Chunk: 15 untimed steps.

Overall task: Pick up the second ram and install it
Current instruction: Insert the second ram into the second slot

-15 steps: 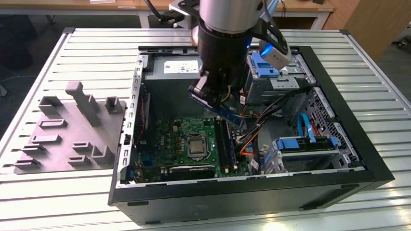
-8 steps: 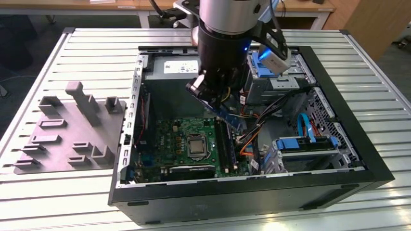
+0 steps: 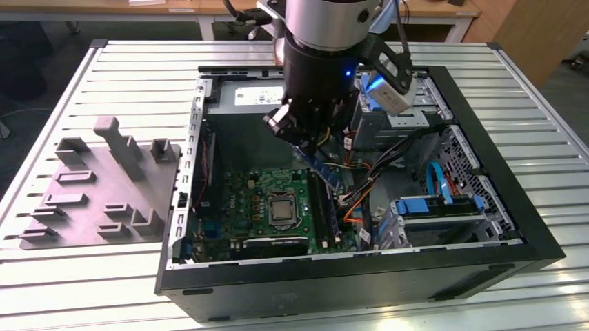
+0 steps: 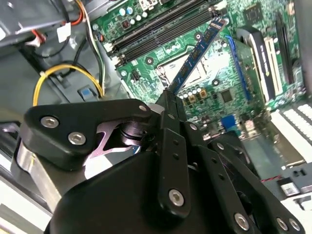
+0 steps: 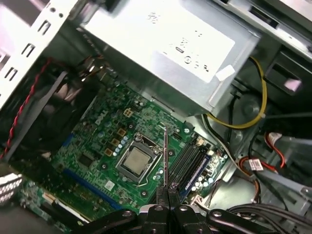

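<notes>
Second wrist view, gripper [image 4: 170, 95] clamping second ram [image 4: 196, 54], long axis pointing toward motherboard [image 4: 146, 63]

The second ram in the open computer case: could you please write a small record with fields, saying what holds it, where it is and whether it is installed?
holder: gripper, shut on the second ram, a long flat dark-blue circuit board strip
place: in the air over the green motherboard, inside the black open computer case
nearest slots: long black plastic slot rails, beside the strip in the first wrist view
installed: no, not seated in a rail
</notes>
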Motion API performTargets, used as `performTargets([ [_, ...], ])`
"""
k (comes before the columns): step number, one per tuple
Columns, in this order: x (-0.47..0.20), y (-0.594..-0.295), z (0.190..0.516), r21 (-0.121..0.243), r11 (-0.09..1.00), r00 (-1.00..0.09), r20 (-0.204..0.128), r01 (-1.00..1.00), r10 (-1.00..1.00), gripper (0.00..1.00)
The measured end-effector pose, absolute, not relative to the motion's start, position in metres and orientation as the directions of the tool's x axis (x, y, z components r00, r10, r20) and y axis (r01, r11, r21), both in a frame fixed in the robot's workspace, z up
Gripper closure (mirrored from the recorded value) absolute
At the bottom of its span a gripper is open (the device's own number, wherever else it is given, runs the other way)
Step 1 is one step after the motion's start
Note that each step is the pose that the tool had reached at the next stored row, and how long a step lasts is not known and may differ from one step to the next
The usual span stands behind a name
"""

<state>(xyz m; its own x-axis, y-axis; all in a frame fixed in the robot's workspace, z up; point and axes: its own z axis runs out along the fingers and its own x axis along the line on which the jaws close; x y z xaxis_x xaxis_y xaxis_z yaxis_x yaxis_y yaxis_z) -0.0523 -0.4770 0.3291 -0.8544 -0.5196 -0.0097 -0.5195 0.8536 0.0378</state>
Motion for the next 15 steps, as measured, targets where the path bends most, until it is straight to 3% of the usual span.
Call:
performTargets([
  [15,-0.0523,-0.477,0.326,0.038,0.962,-0.963,-0.01,-0.27,-0.27,0.89],
])
